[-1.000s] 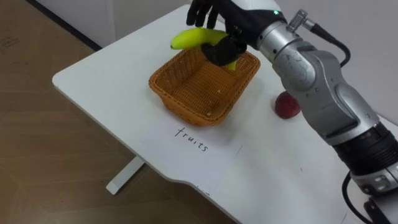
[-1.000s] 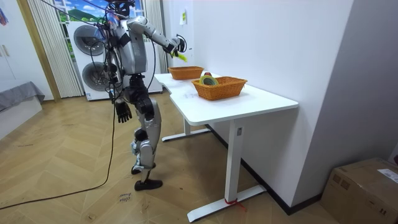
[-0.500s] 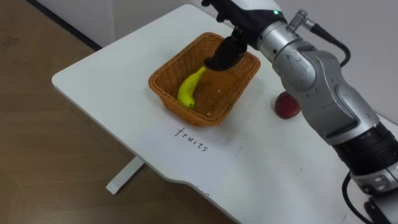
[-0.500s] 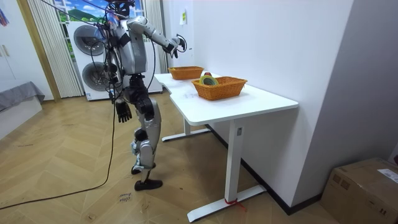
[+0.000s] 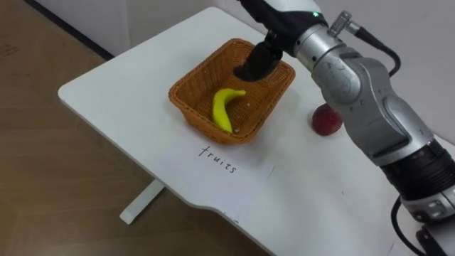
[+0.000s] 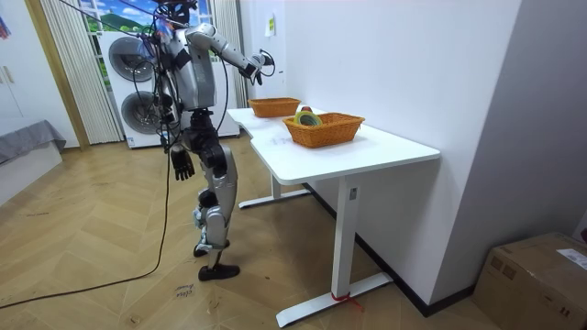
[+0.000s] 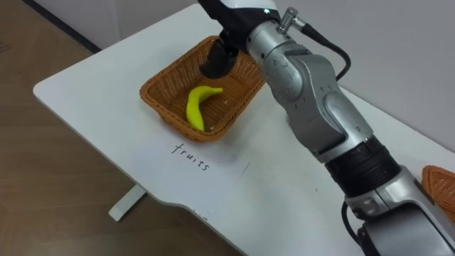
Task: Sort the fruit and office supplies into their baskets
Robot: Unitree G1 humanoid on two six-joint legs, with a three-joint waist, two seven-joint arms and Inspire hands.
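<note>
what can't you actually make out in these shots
- right hand: left eye view, its upper part is cut off by the top edge.
- red fruit: left eye view, partly behind the right forearm, so its kind is unclear.
- second basket: right eye view, cut off by the right edge; in the room view its contents are too small to name.

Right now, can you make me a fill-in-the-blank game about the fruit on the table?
1. The banana lies ____ the woven basket.
2. The red fruit sits outside the basket on the ____ table.
3. The robot's right hand, above the basket's far rim, holds ____.

Missing words: inside; white; nothing.
</note>
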